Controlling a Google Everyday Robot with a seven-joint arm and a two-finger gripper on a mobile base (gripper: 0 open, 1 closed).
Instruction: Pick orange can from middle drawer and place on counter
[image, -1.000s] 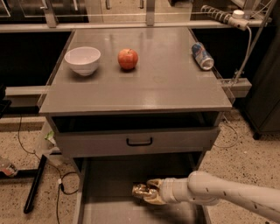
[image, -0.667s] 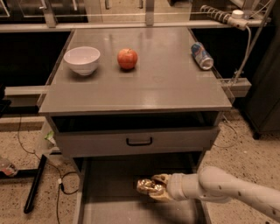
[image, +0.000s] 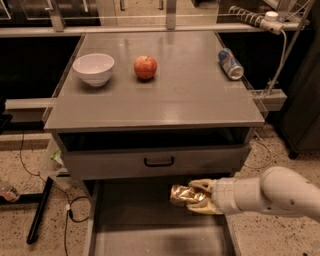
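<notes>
Orange can in gripper above drawer

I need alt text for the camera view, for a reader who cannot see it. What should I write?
The gripper, reaching in from the picture's right, grips the orange can just above the open middle drawer. Higher up, on the counter, stand a white bowl and a red apple, and a blue-and-white can lies near its right edge.

On the counter: bowl, apple, drink can, left to right; below, gripper clasps orange can above middle drawer
</notes>
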